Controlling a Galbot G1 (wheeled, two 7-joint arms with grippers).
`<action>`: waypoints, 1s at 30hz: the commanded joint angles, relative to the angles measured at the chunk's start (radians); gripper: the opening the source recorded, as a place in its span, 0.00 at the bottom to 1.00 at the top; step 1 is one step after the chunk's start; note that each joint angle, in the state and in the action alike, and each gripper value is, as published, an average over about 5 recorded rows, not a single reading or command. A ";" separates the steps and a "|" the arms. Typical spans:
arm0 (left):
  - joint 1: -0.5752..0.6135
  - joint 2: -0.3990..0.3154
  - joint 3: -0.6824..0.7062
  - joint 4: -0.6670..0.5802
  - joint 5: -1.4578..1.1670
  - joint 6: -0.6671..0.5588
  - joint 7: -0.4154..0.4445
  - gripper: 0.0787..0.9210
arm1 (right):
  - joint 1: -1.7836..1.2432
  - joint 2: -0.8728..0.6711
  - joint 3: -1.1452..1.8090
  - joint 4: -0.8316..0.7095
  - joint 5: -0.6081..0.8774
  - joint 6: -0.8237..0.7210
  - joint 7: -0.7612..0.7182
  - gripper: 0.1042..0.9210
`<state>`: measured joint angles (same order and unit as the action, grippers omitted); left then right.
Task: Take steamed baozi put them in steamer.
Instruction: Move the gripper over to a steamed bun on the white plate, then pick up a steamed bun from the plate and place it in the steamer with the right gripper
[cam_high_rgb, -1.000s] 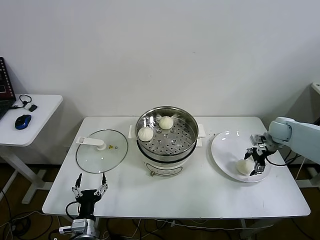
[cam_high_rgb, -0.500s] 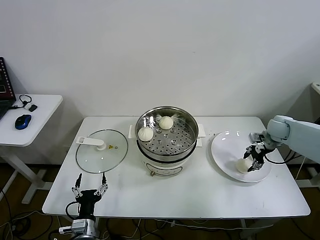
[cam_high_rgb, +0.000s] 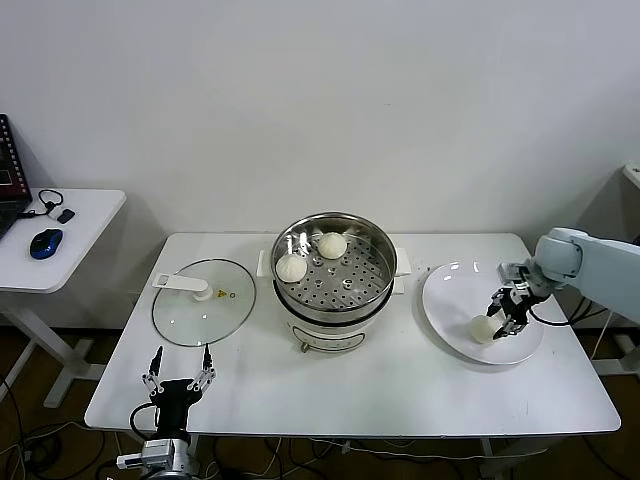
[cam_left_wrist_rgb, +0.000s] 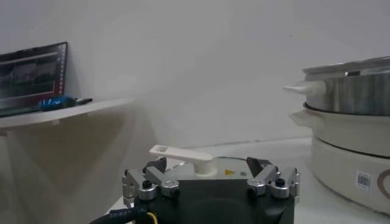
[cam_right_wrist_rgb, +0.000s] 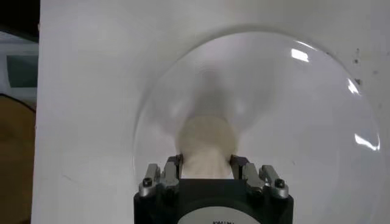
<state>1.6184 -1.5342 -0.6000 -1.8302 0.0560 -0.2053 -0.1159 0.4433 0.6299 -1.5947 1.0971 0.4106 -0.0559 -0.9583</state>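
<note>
**Right claw closed on a baozi on the plate**

I have my right claw (cam_high_rgb: 503, 316) down over the white plate (cam_high_rgb: 450, 300) at the right end of the tabletop (cam_high_rgb: 400, 385). Its fingers sit on either side of a steamed baozi (cam_high_rgb: 483, 328) that lies on the near part of the plate. In the right wrist view the two fingers (cam_right_wrist_rgb: 172, 169) press against the sides of that bun (cam_right_wrist_rgb: 206, 141), so I read the claw as gripping it. I cannot tell whether the bun is touching the plate or just clear of it.

The steamer (cam_high_rgb: 335, 232) stands at the middle of the tabletop, on its white pot base (cam_high_rgb: 322, 333), well apart from the plate. Two more baozi are inside on the perforated floor: one (cam_high_rgb: 291, 267) against the left wall, the other (cam_high_rgb: 332, 245) toward the back. They lie near each other but do not touch.

The glass lid (cam_high_rgb: 203, 300) with its white handle lies flat to the left of the steamer.

My left claw (cam_high_rgb: 180, 376) is parked low at the near left edge of the tabletop, fingers spread apart and holding nothing. From its wrist camera I see the lid handle (cam_left_wrist_rgb: 181, 155) ahead and the steamer wall (cam_left_wrist_rgb: 356, 82) off to one side.

A small side desk (cam_high_rgb: 60, 235) beyond the left end carries a blue mouse (cam_high_rgb: 45, 242).
</note>
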 joint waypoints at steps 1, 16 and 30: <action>-0.001 0.002 0.002 -0.004 0.001 0.002 0.001 0.88 | 0.306 -0.010 -0.210 0.163 0.065 0.017 -0.017 0.55; 0.001 0.014 0.003 -0.018 -0.001 0.001 0.001 0.88 | 0.691 0.194 -0.254 0.311 0.163 0.116 -0.055 0.55; 0.010 0.010 -0.006 -0.023 -0.003 -0.002 -0.001 0.88 | 0.546 0.399 -0.109 0.268 -0.134 0.363 0.080 0.53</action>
<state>1.6274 -1.5215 -0.6041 -1.8537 0.0539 -0.2074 -0.1160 1.0045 0.8896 -1.7653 1.3639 0.4592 0.1465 -0.9571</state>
